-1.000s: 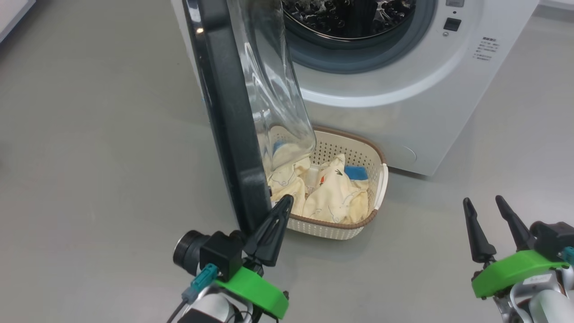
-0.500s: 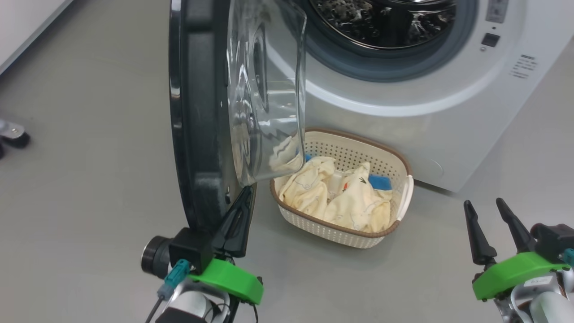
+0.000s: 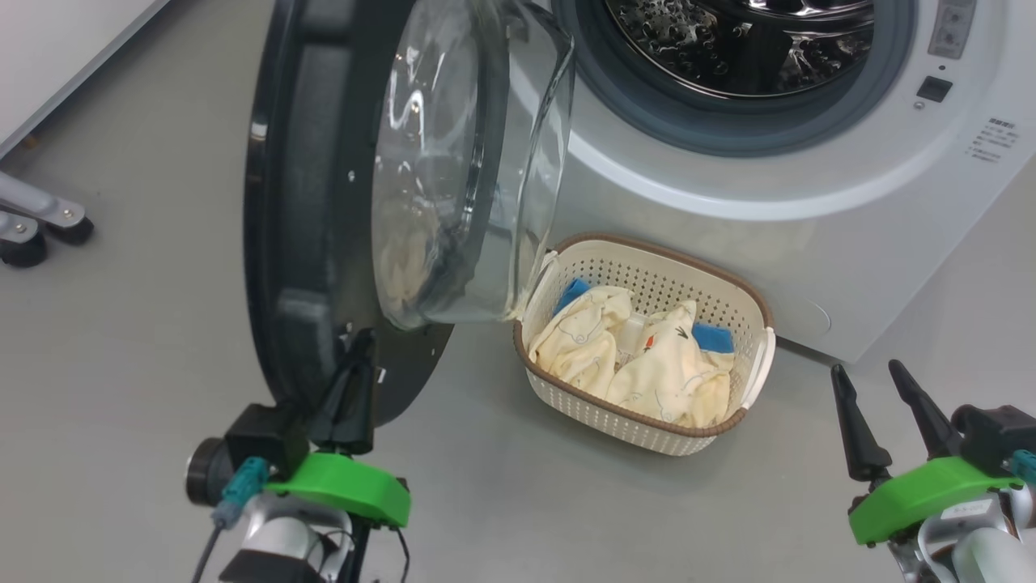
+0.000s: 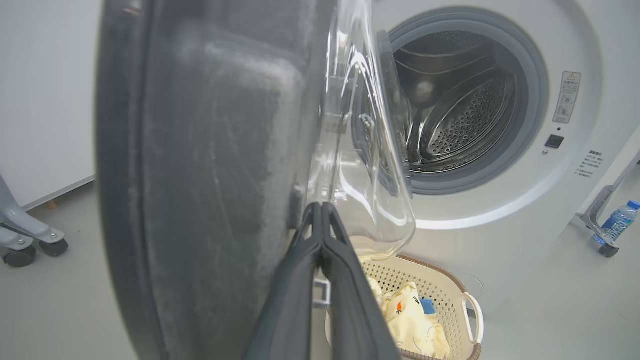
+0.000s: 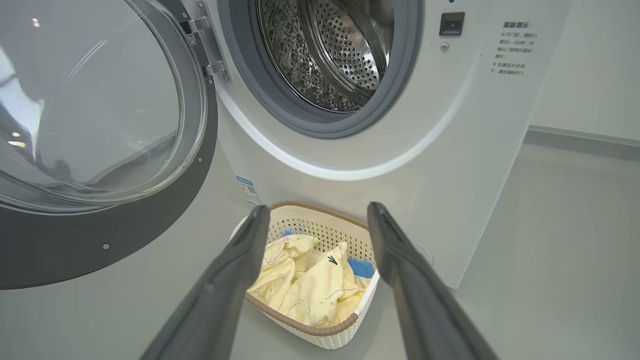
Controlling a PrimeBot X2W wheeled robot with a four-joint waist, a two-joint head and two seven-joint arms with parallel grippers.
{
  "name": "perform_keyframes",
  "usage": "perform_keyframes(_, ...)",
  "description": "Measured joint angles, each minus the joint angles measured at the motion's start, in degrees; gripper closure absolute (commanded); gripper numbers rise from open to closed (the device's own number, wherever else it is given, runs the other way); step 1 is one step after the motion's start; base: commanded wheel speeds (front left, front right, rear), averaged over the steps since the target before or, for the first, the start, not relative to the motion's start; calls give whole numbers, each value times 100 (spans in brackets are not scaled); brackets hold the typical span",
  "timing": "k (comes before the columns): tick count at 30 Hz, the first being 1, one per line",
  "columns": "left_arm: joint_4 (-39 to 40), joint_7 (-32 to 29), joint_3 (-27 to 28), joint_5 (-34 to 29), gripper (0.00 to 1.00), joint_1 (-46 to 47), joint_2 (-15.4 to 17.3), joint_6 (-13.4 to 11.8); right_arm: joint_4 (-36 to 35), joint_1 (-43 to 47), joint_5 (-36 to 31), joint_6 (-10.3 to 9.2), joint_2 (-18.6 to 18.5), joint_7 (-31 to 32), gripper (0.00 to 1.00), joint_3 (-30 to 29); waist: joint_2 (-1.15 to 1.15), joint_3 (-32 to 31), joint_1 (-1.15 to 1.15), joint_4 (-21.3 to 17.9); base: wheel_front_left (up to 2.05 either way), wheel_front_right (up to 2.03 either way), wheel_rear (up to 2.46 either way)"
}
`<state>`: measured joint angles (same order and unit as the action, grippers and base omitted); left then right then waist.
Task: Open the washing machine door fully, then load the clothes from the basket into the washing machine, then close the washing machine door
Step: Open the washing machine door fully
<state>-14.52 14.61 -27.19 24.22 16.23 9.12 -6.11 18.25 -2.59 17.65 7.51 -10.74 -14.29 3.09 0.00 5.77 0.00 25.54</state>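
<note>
Plainly the washing machine (image 3: 728, 202) stands with its steel drum (image 3: 745, 40) exposed. The washing machine door (image 3: 307, 202) is swung out on its left, well past square to the front but, by my reading, not yet fully back. The basket (image 3: 615, 421) sits on the floor (image 3: 146, 340) just before the machine's lower front. Its left end lies close under the door's glass bowl (image 3: 453, 178). The clothes (image 3: 647, 364) are all heaped inside it, cream-yellow with blue pieces at the back.

The left hand (image 3: 363, 348) has its fingers pressed together, gripping nothing. The fingertips (image 4: 320, 215) bear against the door's inner face beside the bowl. The right hand (image 3: 866, 372) hangs over the floor to the right of the basket, fingers spread wide and empty.

The push rests on narrow closed tips against a smooth surface. They could skid off toward the glass, and a released door might drift back over the basket and hamper the reach for the clothes.

Compared with a second ago, the door has opened further. Then it was seen nearly edge-on with the bowl hiding the basket's left half, and now its inner face shows and the basket lies almost clear. The left hand has followed it leftward. The camera has turned too, so part of that shift is the view's own. The right hand looks unchanged.
</note>
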Motion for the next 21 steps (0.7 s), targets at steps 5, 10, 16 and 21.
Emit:
perform_keyframes(5, -187, 0, 323, 118, 100, 38, 110, -9, 1, -1, 1, 0, -54, 0, 0, 30, 0, 99, 0, -27, 0, 0, 0)
perform_keyframes(10, -428, 0, 670, 213, 100, 209, 156, -19, -1, -6, 1, 0, -182, 0, 0, 30, 0, 234, 0, -48, 0, 0, 0)
perform_keyframes(16, -615, 0, 1220, 309, 100, 399, 189, -19, -44, -43, 0, 0, -275, 19, 0, 102, 0, 392, 0, -68, 0, 0, 0)
perform_keyframes(21, -711, 0, 1791, 313, 100, 566, 214, -55, -166, -205, 0, 0, -439, 142, 0, 123, 0, 552, 0, -119, 0, 0, 0)
